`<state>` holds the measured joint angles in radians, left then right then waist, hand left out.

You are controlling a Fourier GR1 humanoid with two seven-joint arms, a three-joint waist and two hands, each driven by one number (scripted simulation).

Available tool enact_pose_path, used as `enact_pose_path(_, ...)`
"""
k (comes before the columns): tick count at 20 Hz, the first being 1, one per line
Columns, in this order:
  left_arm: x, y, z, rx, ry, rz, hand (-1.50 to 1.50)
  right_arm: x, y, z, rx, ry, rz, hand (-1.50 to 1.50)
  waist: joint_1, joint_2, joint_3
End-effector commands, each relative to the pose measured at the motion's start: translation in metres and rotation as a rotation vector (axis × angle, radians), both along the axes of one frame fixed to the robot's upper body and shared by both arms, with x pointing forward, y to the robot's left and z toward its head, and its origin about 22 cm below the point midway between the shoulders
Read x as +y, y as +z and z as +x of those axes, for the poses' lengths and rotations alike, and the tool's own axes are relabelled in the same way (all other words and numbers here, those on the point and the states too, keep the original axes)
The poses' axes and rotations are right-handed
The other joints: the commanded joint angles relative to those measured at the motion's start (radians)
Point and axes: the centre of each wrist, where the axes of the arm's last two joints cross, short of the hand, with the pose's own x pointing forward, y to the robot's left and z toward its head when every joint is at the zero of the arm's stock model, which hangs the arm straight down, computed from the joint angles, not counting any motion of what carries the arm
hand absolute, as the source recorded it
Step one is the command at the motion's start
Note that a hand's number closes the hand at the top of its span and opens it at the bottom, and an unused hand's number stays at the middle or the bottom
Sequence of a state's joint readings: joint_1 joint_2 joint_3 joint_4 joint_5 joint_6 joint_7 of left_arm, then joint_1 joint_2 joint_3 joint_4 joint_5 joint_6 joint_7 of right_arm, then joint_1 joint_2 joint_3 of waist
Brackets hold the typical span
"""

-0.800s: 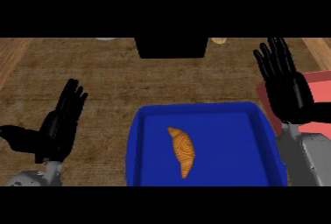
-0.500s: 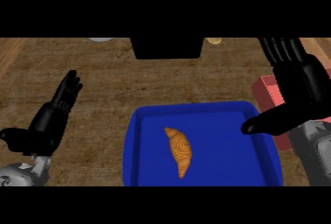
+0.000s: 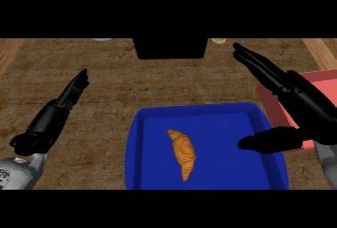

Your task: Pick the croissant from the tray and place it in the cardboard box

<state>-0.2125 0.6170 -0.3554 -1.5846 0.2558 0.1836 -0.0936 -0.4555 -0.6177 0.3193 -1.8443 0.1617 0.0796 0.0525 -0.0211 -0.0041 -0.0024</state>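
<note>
Head view first: we look steeply down on a brown wood-grain tabletop (image 3: 132, 84) and find a blue tray (image 3: 263, 133) sitting at its near edge, a little right of centre. On the tray's floor lies the croissant (image 3: 182, 152), golden-orange and long, its upper tip pointing toward the far edge and its lower tip toward the near edge, roughly midway between the tray's left and right walls. Nothing touches it. Our right hand (image 3: 299, 104) comes in over the tray's right side with its fingers stretched straight toward the far edge of the tabletop and slanting to the left, while the thumb (image 3: 266, 140) juts inward above the tray's right portion, well apart from the croissant; the hand is spread and holds nothing. Under that hand, at the right edge of the tabletop, we see part of a reddish, flat-walled container (image 3: 276, 95), touching or just beside the tray's right wall; it is largely covered by the hand, so we can only say it may be the cardboard box. Our left hand (image 3: 56, 113) shows near the left edge of the tabletop, fingers straight and pointing toward the far edge, apart from the tray and carrying nothing. At the far edge, a black block (image 3: 169, 48) sits about centred.
</note>
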Motion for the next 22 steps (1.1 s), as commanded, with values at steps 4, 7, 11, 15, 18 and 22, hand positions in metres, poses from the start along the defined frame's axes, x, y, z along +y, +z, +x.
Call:
enact_pose_path(4,0.0,-0.001,0.015,0.008,-0.048,0.013,0.0,0.034,-0.005,-0.028,-0.069,0.079,-0.333,-1.5,0.01,0.004,0.001)
enact_pose_path(7,-0.016,-0.009,0.015,-0.005,-0.048,0.014,0.0,0.048,0.003,-0.029,-0.034,0.041,-0.545,-1.5,0.016,0.004,-0.001)
enact_pose_path(11,0.003,0.009,0.019,0.002,-0.041,0.021,0.0,0.078,0.01,-0.051,0.009,0.074,-0.762,-1.5,0.025,-0.001,-0.001)
enact_pose_path(15,0.001,-0.001,0.015,-0.002,-0.053,0.031,0.0,0.119,0.001,-0.076,0.035,0.092,-0.886,-1.5,0.028,-0.003,-0.001)
enact_pose_path(18,0.005,0.005,0.026,-0.007,-0.044,0.034,0.0,0.142,-0.009,-0.088,0.025,0.04,-0.982,-1.5,0.018,-0.002,0.0)
enact_pose_path(22,0.0,-0.001,0.023,0.006,-0.058,0.034,0.0,0.187,-0.018,-0.099,0.063,0.002,-1.044,-1.5,0.019,-0.001,0.0)
